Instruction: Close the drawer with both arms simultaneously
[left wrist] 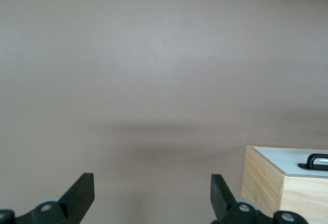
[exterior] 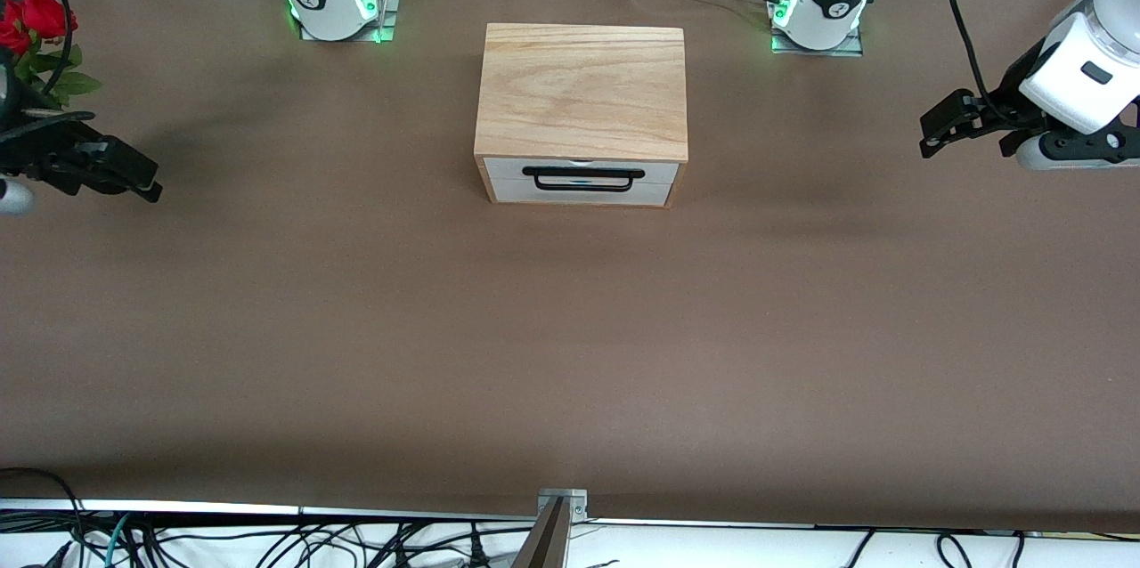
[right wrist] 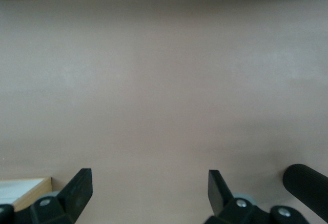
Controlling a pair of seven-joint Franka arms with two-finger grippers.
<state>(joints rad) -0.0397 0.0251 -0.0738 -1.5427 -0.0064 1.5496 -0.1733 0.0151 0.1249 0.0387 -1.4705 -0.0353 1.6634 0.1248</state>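
Observation:
The oak-coloured box (exterior: 581,92) stands at the middle of the table, toward the robots' bases. Its drawer (exterior: 583,190) shows only its white front panel with the black bar handle (exterior: 583,173), and the panel sits flush in the box's front. My left gripper (exterior: 932,137) hangs open and empty above the table at the left arm's end, well apart from the box. In the left wrist view (left wrist: 152,193) the box (left wrist: 269,185) and handle (left wrist: 318,161) show off to one side. My right gripper (exterior: 142,181) hangs open and empty at the right arm's end; its wrist view (right wrist: 148,188) shows a box corner (right wrist: 23,192).
Red roses (exterior: 34,23) stand at the right arm's end of the table, close to the right gripper. A black rounded object (right wrist: 307,187) shows beside the right gripper in the right wrist view. The brown table cover (exterior: 570,345) stretches bare toward the front camera.

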